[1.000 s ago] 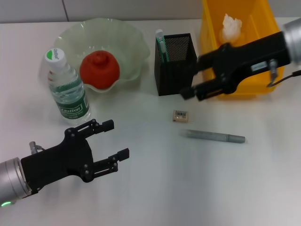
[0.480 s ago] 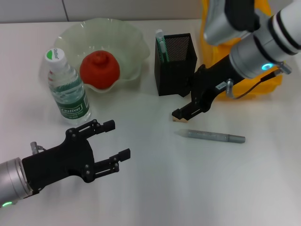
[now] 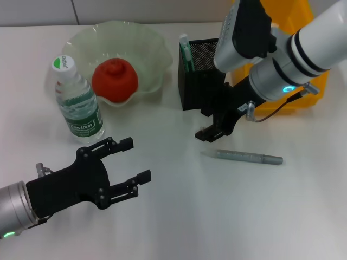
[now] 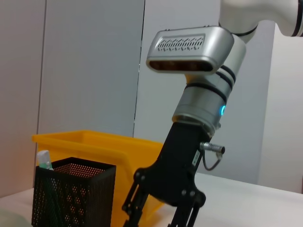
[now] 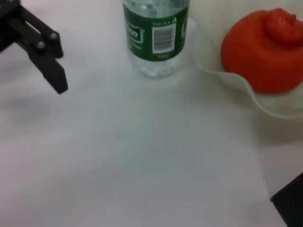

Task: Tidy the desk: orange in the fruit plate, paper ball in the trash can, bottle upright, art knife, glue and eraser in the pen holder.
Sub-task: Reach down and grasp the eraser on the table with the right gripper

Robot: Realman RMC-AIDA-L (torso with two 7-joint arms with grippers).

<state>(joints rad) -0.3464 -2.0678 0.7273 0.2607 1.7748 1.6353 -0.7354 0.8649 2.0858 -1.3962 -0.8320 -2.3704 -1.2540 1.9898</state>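
My right gripper [image 3: 208, 131] is down at the table just in front of the pen holder [image 3: 201, 65], open, over the spot where the eraser lay; the eraser is hidden under it. The left wrist view shows this gripper [image 4: 161, 215] with its fingers spread. The glue lies on the table to its right. The art knife [image 3: 185, 51] stands in the pen holder. The orange [image 3: 114, 80] sits in the fruit plate [image 3: 152, 38]. The bottle [image 3: 78, 103] stands upright. My left gripper [image 3: 136, 160] is open and empty at the front left.
The yellow trash can [image 3: 295, 16] stands at the back right, mostly behind my right arm; the paper ball is hidden. The right wrist view shows the bottle [image 5: 156, 33], the orange [image 5: 265, 49], the plate rim [image 5: 227, 80] and a left finger [image 5: 47, 66].
My right arm has swung from in front of the trash can down to the table and now covers the eraser. The left arm has stayed still.
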